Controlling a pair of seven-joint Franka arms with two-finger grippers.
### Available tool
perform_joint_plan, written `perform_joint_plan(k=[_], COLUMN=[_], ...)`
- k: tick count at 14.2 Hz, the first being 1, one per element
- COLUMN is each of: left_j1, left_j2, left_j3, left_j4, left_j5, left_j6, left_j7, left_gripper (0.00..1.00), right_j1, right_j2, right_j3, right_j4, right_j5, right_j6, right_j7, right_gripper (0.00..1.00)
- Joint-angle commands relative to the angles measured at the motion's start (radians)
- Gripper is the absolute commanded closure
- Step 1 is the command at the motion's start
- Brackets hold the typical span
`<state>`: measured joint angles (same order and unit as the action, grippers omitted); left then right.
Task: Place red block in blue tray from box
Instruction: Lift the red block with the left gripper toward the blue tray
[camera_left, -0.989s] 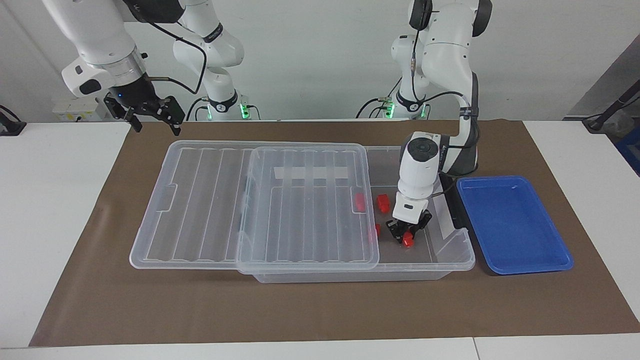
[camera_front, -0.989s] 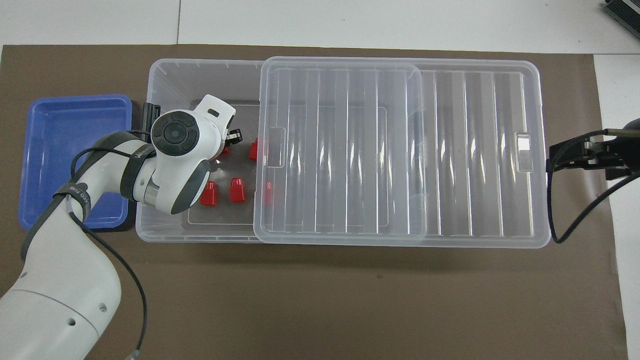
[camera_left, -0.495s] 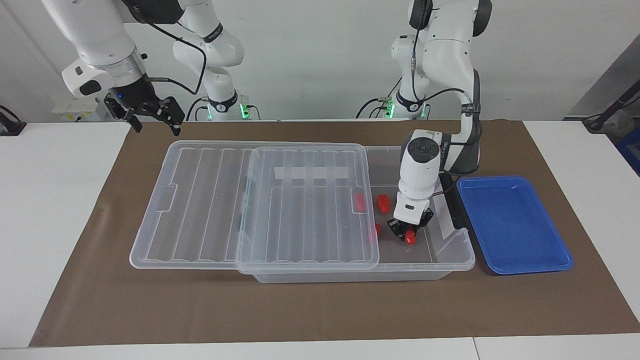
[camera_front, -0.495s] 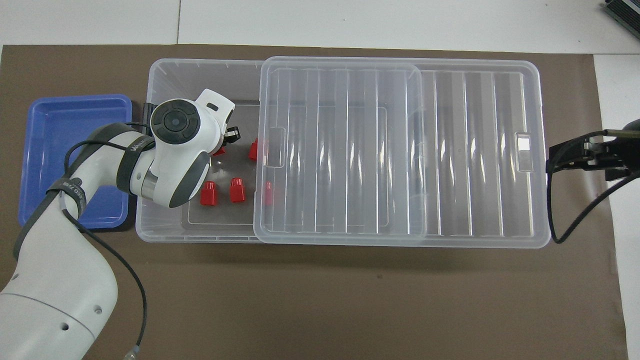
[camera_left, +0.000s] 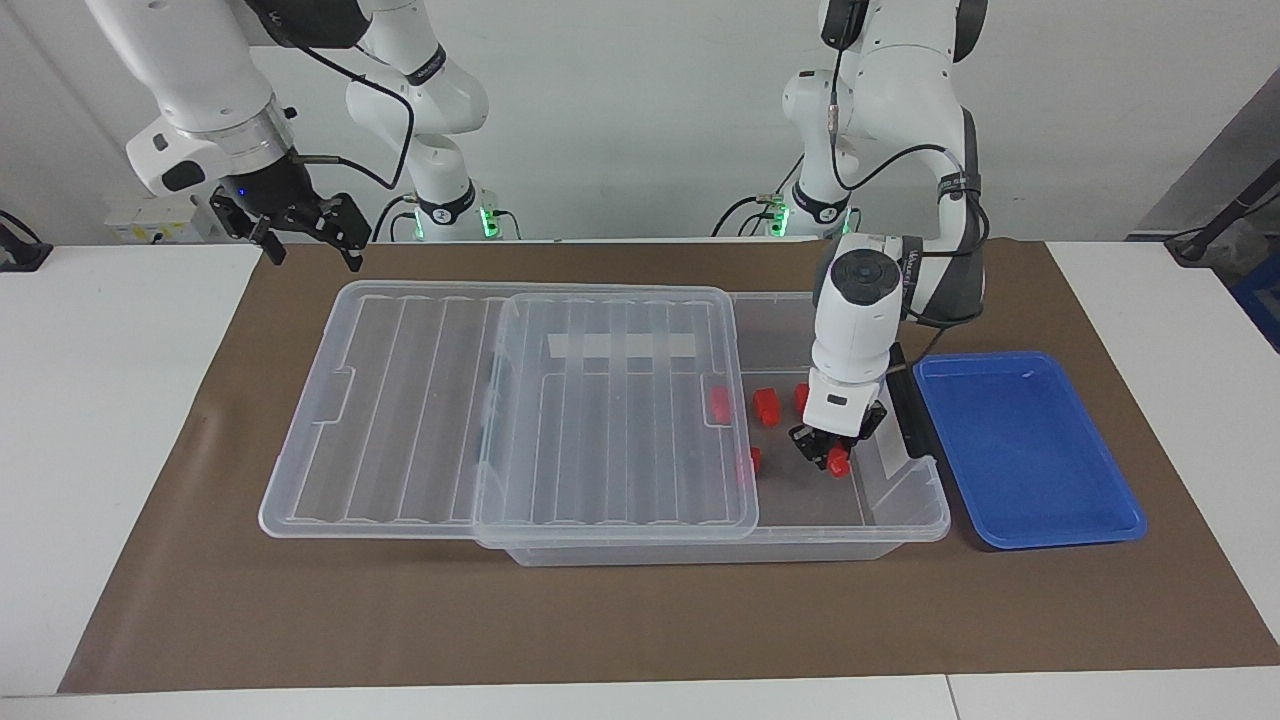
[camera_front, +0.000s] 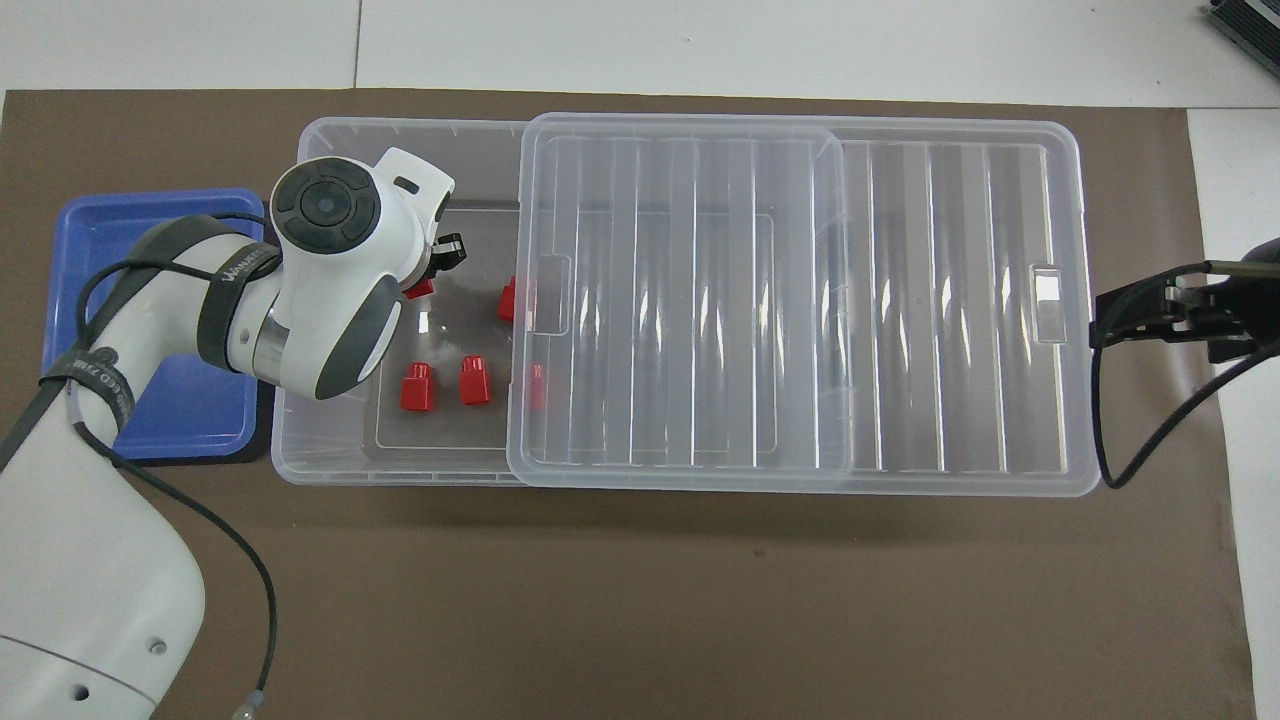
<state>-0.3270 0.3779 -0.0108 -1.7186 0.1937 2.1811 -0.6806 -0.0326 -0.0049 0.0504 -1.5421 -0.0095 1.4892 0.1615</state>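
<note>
The carrying step is judged to be in hand: a red block (camera_left: 838, 461) is being held clamped between the fingers of the left gripper (camera_left: 832, 452) above the uncovered end of the box (camera_left: 905, 515), and the next move is thought to call for a lift clear of the box's end wall and black handle (camera_left: 904, 410), then a short carry toward the left arm's end of the worktop and a release over the blue tray (camera_left: 1040, 520). Taken from left to right in the facing view, the right gripper (camera_left: 306, 229) is being held raised over the brown mat (camera_left: 640, 620) near the lid's outer end, on the right arm's side, waiting, with its fingers spread apart and nothing between them. Next, the ribbed clear lid (camera_left: 400, 420) is lying slid toward the right arm's end, leaving only part of the box open. Other red blocks (camera_left: 766, 405) are lying on the box floor beside the lid's edge, some partly under it. The left arm is being bent down steeply from its base, its wrist pointing almost straight down. The blue tray is sitting empty just beside the box, at the left arm's end of the mat.
</note>
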Motion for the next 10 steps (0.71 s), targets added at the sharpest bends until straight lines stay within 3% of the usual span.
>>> perform_joint_plan(k=[1, 4, 10], left_j1=[0.014, 0.014, 0.124], left_j2=[-0.039, -0.068, -0.143], left_j3=[-0.005, 0.009, 0.008], left_j4=[0.052, 0.111, 0.223], left_j5=[-0.052, -0.066, -0.132], left_j6=[-0.124, -0.269, -0.532], left_j7=[0.056, 0.119, 0.321], left_gripper=[1.00, 1.00, 1.00], right_j1=[-0.009, -0.009, -0.009], right_j2=[-0.026, -0.026, -0.026], right_j3=[0.006, 0.006, 0.006], right_j4=[-0.030, -0.030, -0.030], right_j5=[0.016, 0.016, 0.016], right_j6=[0.005, 0.008, 0.008], right_j7=[0.013, 0.016, 0.015], right_gripper=[0.00, 0.00, 0.00])
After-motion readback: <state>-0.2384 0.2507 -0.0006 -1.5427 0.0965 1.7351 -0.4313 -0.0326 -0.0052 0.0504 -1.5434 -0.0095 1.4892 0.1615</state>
